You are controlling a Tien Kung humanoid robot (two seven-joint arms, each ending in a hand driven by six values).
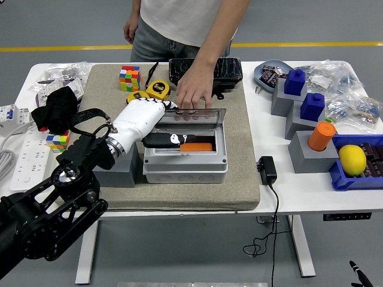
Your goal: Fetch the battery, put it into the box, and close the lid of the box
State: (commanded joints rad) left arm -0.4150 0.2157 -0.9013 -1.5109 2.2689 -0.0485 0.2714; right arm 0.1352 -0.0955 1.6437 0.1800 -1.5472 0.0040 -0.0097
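Observation:
A grey box (185, 170) sits on the beige mat (239, 179) at the table's middle. An orange battery (196, 147) lies inside it. The box's tinted clear lid (203, 122) is tilted forward, partly lowered over the opening. My left hand (169, 127), white with a black thumb, lies against the lid's left part. Its fingers are stretched over the lid's top edge and the thumb lies across its front. A person's hand (192, 92) reaches from the far side, with its fingers behind the lid.
A grey block (122, 172) stands left of the box, partly hidden by my wrist. A Rubik's cube (129, 78), tape measure (158, 88) and black tray (206, 70) lie behind. A power adapter (267, 169), stacked blocks (302, 107) and a lemon (352, 159) are on the right.

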